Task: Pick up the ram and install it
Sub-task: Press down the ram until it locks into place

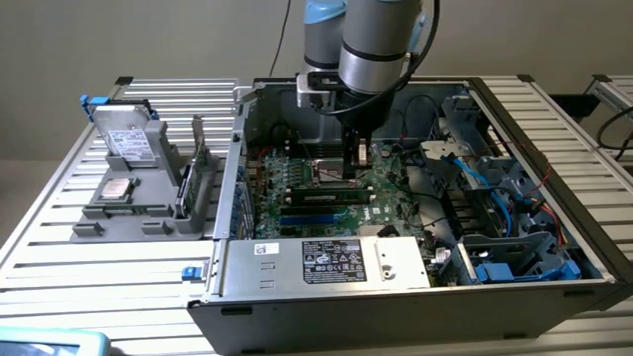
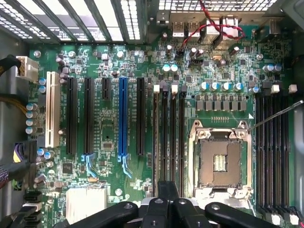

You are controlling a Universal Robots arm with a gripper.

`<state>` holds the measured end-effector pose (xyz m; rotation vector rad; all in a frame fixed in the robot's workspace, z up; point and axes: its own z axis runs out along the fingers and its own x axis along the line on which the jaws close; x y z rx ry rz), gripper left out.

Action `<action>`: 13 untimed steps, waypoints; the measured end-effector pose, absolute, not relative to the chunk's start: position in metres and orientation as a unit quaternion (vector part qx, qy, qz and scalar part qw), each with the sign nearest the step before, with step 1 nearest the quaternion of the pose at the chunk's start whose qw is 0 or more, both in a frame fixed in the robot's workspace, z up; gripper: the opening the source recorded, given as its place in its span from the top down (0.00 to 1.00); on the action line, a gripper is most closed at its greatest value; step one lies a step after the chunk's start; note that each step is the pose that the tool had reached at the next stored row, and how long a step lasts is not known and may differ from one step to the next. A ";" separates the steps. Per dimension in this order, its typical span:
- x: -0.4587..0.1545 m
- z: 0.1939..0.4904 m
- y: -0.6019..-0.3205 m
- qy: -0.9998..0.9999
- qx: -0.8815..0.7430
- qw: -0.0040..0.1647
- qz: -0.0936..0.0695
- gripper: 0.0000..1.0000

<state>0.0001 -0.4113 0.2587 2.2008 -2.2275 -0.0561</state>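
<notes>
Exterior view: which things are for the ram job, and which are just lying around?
For the job: ram, gripper, black memory slots.
Just lying about: silver processor chip, labelled drive, power supply.

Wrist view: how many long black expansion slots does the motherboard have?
3 long black slots. Two sit side by side beside the white slot; the third lies between the blue slot and the memory slots. The gripper covers some board; more may be hidden.
</notes>
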 end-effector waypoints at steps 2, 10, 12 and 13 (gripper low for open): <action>0.001 0.258 -0.413 -0.711 0.703 0.005 -0.018 0.89; 0.001 0.249 -0.415 -0.711 0.703 0.005 -0.018 0.89; 0.002 0.246 -0.415 -0.711 0.703 0.004 -0.018 0.89; 0.002 0.244 -0.415 -0.711 0.703 0.004 -0.018 0.89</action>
